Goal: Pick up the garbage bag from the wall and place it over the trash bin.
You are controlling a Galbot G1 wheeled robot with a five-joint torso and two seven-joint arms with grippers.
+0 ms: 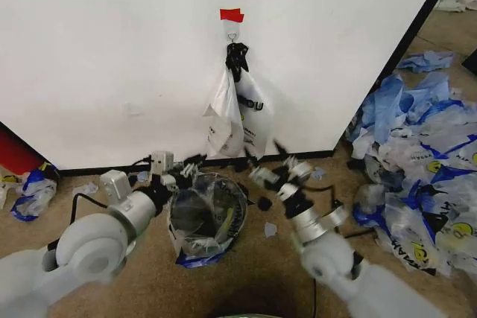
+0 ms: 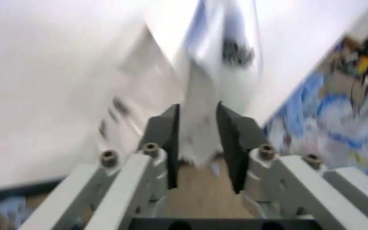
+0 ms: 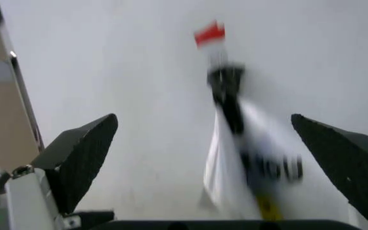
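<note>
Bag: the garbage bag [image 1: 240, 113] hung by its dark knotted handles from a small hook [image 1: 232, 34] under a red tape patch [image 1: 232, 14], at about twelve o'clock from the robot, flat against the wall [image 1: 112, 57] and clear of the floor.

Bin: the trash bin [image 1: 207, 216] stood on the floor just below the bag, near six o'clock from it, and looked already lined with clear plastic.

Left gripper: the left gripper [image 1: 186, 171] hovered above the bin's rim at its ten o'clock; its wrist view showed the fingers [image 2: 165, 139] a narrow gap apart with nothing pinched, the bag in line beyond them.

Right gripper: the right gripper [image 1: 282, 171] sat at the bin's two o'clock, fingers [image 3: 82, 158] spread wide, aimed up at the hanging bag and apart from it.

Step in hand: reaching for the bag, as I judged it.

Doing it well: probably best to close on the bunched handles just under the hook, lift to clear the hook before pulling away, and avoid pinching only the thin film, which could tear or slip.

Clutter: a heap of spare bags [image 1: 417, 161] lay at three o'clock.
</note>
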